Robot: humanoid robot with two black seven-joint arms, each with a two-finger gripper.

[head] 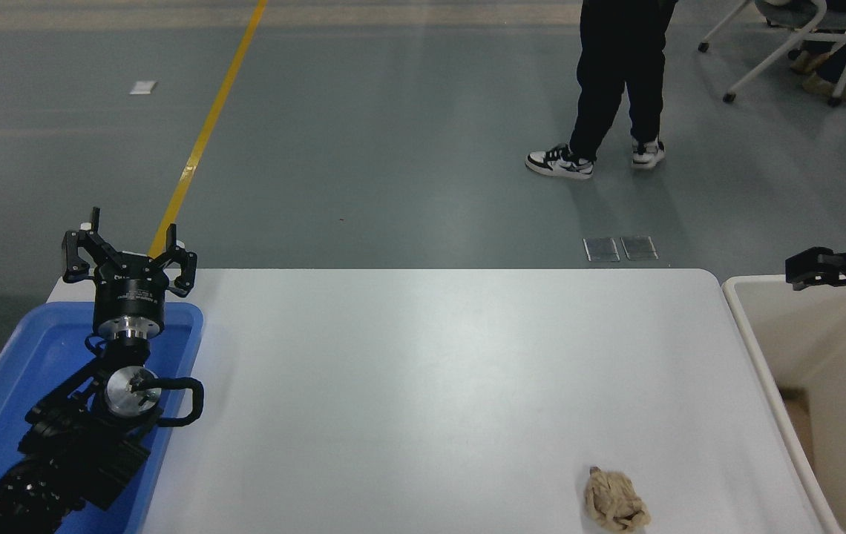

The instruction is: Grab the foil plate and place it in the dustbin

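The cream dustbin [757,348] stands at the table's right edge, its inside partly cut off by the picture's edge. The foil plate is out of view; no silver shows in the visible part of the bin. A black part of my right gripper [812,270] comes in from the right edge, over the bin's far rim; most of it is cut off. My left gripper [130,239] is parked at the lower left over the blue tray, open and empty.
A blue plastic tray [15,371] lies at the table's left edge under the left arm. A crumpled tan paper wad [616,501] lies near the front right of the white table [423,386]. A person [616,81] walks on the floor beyond.
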